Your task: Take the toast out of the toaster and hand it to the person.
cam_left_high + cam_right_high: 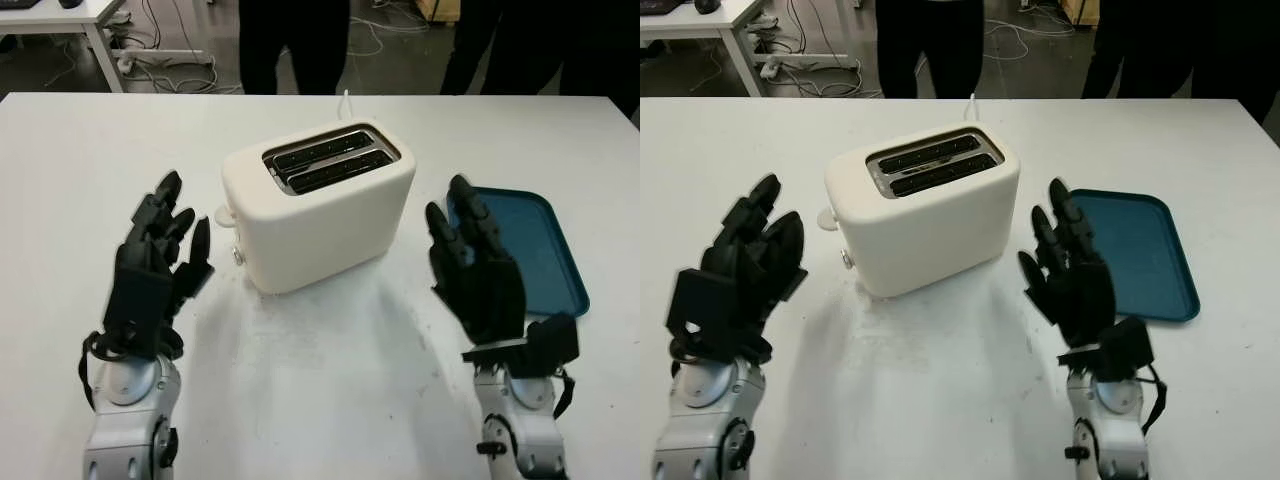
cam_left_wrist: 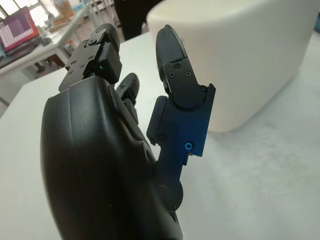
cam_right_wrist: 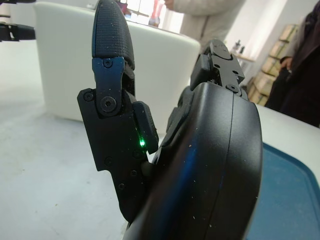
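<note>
A: Now, item one, toaster (image 1: 318,205)?
B: Cream, centre of white bench (image 1: 320,400), two top slots dark; toast not discernible inside.
A: Hands?
B: Left hand (image 1: 155,265) at 9 o'clock of toaster, open, holding nothing. Right hand (image 1: 475,265) at 3 o'clock, open, holding nothing.
A: Other stock?
B: Blue tray (image 1: 540,250), 3 o'clock, beyond right hand.

This looks like a robotics lab or workshop rather than a home. A plain white table (image 1: 300,400) stands on a grey floor where loose cables (image 1: 170,50) trail beneath a white desk (image 1: 70,20). A laptop (image 2: 17,32) sits on another desk, and shelves (image 3: 280,55) line the far wall. People in dark trousers (image 1: 295,45) stand watching.
</note>
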